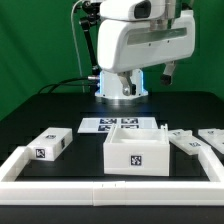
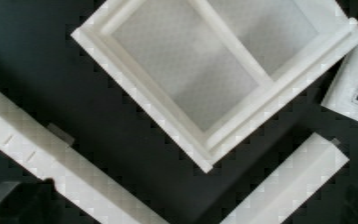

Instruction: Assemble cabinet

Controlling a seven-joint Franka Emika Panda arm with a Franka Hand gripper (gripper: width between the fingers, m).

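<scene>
You see the cabinet (image 1: pixel 138 150) open-topped at lower centre of the exterior view, on the surface (image 1: pixel 60 110); the fingers stand wide, holding nothing.

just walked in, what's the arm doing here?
Cabinet assembly under way. The Franka arm hangs above the black table, and its wrist camera looks down into the open-topped cabinet, which stands close to the front rail. The end effector is open and holds nothing; its fingers are visible in the exterior view. One tagged panel lies apart on the exterior view's left, other panels on its right. The marker board lies behind the cabinet.
</scene>
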